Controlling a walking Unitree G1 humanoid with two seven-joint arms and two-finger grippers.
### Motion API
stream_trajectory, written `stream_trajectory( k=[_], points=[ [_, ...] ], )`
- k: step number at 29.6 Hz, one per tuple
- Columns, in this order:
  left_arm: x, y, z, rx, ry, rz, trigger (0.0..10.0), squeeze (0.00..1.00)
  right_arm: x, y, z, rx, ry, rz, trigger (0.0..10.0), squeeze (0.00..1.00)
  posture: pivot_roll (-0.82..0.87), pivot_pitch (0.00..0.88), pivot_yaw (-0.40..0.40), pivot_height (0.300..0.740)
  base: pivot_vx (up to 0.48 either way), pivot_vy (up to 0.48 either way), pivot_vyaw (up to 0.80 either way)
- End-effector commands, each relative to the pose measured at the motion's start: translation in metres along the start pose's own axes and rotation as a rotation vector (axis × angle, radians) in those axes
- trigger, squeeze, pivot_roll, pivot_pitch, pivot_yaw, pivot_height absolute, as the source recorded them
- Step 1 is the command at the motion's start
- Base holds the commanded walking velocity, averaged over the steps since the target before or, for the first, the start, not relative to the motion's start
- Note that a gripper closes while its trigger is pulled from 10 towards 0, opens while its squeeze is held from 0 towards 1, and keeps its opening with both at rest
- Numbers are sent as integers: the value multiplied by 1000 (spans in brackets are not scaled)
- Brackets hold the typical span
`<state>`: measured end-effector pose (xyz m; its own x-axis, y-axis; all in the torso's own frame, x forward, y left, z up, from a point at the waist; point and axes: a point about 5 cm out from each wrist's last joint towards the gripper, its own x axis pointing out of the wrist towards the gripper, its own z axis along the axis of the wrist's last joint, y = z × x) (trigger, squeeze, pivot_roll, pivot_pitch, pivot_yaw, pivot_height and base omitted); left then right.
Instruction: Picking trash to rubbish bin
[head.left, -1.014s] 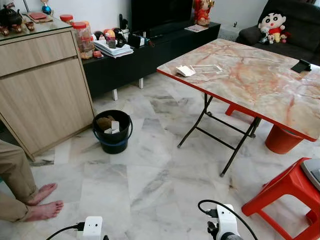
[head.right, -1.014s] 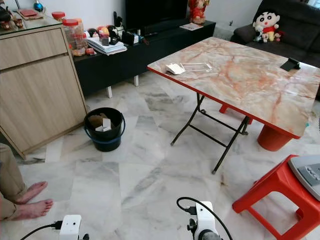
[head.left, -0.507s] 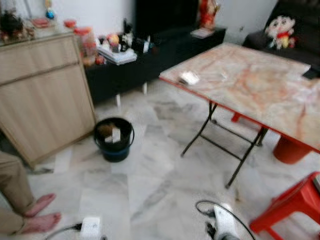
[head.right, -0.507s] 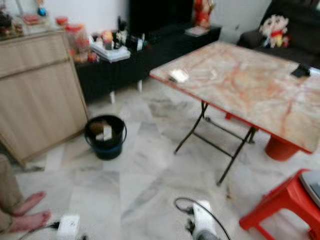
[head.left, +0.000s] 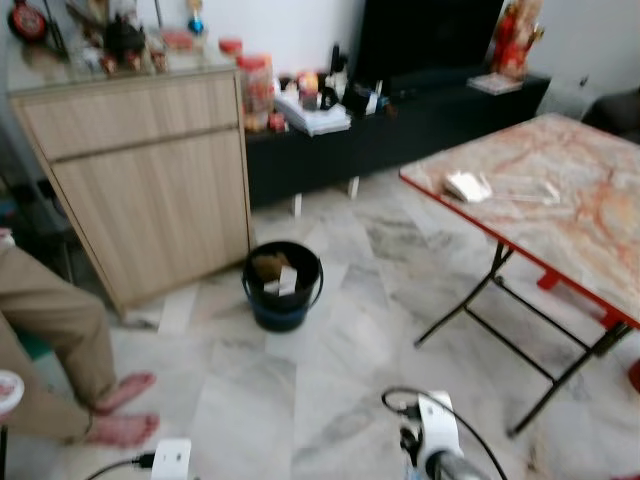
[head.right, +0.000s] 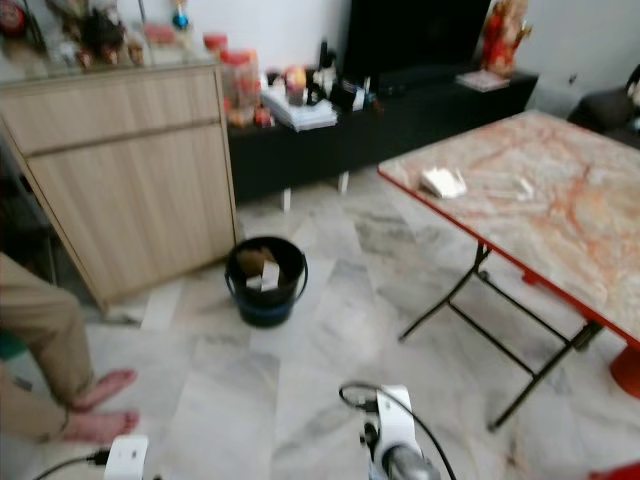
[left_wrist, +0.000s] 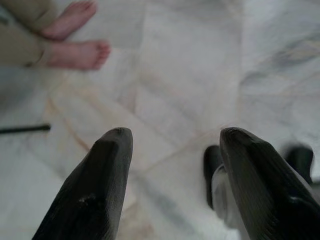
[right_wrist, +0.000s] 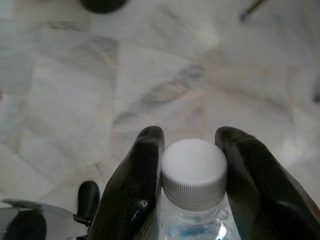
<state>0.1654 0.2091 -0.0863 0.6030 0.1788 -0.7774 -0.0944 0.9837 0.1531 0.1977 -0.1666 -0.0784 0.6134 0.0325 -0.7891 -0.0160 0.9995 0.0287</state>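
Marble floor (head.left: 330, 380): we note a black bin (head.left: 283, 287) beside the wooden cabinet (head.left: 150, 170), apparently holding scraps. Left wrist: left gripper (left_wrist: 172, 145) fingers spread, empty. Right wrist: right gripper (right_wrist: 189, 145) clamps a white-capped bottle (right_wrist: 194, 172).

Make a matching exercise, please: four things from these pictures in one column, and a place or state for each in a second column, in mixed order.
Things:
1. bucket
2. bottle
3. left gripper
4. white packet

Places or states:
A. open, above bare floor
B. on the marble-pattern table, near its corner
C. on the floor in front of the wooden cabinet, with trash inside
D. held between the fingers of the right gripper

Pairs: 1-C, 2-D, 3-A, 4-B
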Motion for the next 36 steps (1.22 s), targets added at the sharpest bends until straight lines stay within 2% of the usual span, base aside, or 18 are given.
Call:
stream_trajectory(
  k=[1,13,19,27,36],
  points=[
    [1,-8,5,-8,-10,-18,10000,0,-1,-12,0,27,4,-37,10000,0,43,0,-75,740,480,0,0],
    [1,-9,5,-10,-10,-19,10000,0,-2,-13,-2,25,8,-35,10000,0,39,0,-76,740,480,0,0],
    [1,-9,4,-13,-9,-17,10000,0,-1,-10,-1,-12,9,-17,10000,0,42,0,-78,740,480,0,0],
    [1,-8,4,-13,-8,-18,10000,0,-1,-8,-1,-11,7,-16,10000,0,42,0,-78,740,480,0,728],
    [1,-8,5,-11,-10,-16,10000,0,-1,-9,-2,7,9,-21,10000,0,43,0,-76,740,480,0,0]
  ],
)
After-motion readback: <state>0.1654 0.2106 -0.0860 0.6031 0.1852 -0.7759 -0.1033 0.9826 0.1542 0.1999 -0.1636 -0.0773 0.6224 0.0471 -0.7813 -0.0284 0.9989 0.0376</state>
